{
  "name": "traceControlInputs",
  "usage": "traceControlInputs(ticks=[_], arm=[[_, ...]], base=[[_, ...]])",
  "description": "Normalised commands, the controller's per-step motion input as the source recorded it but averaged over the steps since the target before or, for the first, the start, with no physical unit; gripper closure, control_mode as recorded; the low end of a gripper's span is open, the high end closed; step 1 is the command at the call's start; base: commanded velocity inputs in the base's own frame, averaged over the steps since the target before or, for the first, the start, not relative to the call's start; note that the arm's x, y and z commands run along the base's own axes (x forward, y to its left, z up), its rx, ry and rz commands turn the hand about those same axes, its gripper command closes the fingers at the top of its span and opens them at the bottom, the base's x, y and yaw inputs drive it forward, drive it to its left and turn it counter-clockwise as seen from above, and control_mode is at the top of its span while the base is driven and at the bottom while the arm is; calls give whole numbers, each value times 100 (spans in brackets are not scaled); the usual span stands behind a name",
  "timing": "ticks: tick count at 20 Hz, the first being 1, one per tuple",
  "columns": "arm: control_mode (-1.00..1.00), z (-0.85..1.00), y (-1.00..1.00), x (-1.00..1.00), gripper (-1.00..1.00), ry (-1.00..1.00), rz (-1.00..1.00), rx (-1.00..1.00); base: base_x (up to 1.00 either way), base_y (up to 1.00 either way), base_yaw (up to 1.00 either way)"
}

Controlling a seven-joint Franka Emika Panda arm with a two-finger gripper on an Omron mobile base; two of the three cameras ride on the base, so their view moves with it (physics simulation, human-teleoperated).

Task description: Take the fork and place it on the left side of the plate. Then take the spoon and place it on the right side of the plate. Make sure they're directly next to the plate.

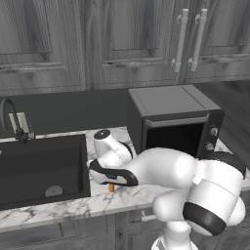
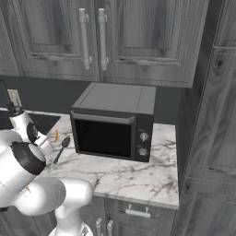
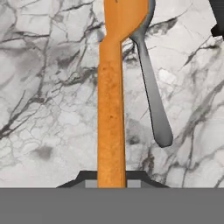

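Note:
In the hand view the orange fork (image 3: pixel 110 109) runs straight up from between my finger tips, and my gripper (image 3: pixel 111 179) is shut on its handle. The fork's head overlaps the bowl of the dark grey spoon (image 3: pixel 151 92), which lies on the marble counter just to its right. In the left base view a bit of the fork (image 1: pixel 111 187) shows under my bent arm. In the right base view the fork (image 2: pixel 56 135) and the spoon (image 2: pixel 61 149) lie left of the microwave. The plate is out of view.
A black microwave (image 1: pixel 173 122) (image 2: pixel 113 124) stands on the counter right of the cutlery. A dark sink (image 1: pixel 41 166) with a faucet (image 1: pixel 12 117) lies to the left. Wall cabinets hang above, and the counter's front edge (image 1: pixel 73 210) runs close below my hand.

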Motion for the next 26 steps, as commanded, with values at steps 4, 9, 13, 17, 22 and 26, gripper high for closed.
traceControlInputs(ticks=[4,9,13,17,22,26], arm=[[-100,68,-49,-54,100,-12,-10,16],[-100,98,-46,-38,100,-3,-9,22],[-100,95,-31,-32,100,0,-6,18],[-100,80,-23,-36,100,-1,-2,6],[-100,70,-19,-48,100,-8,0,0],[-100,79,-21,-50,100,-7,0,0]], base=[[0,0,0],[0,0,0],[0,0,0],[0,0,0],[0,0,0],[0,0,0]])
